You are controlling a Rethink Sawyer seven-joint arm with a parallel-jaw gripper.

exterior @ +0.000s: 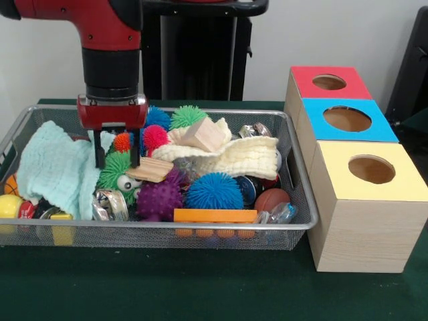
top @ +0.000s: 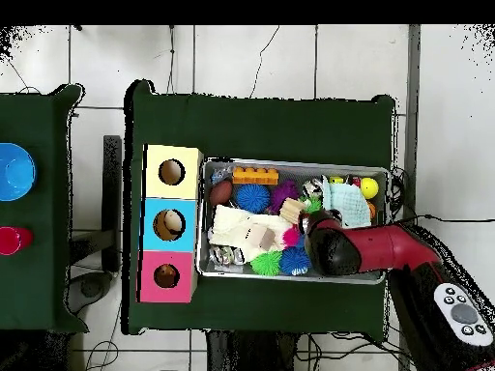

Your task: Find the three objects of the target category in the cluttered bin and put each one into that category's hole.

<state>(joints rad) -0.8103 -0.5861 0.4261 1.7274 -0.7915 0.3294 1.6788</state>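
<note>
The wire mesh bin is full of clutter; it also shows in the overhead view. My gripper hangs over the bin's left part, open, with its black fingers on either side of the top of a green spiky ball with googly eyes. It holds nothing. No striped orange animal or pale duck shows; cloths and balls cover much of the bin. The red-topped box with its hole stands farthest back on the right, and shows in the overhead view. There the arm hides the gripper.
Blue-topped box and yellow-topped box stand in front of the red one. In the bin: mint cloth, cream cloth, wooden blocks, blue spiky ball, purple spiky ball, orange brick, yellow ball.
</note>
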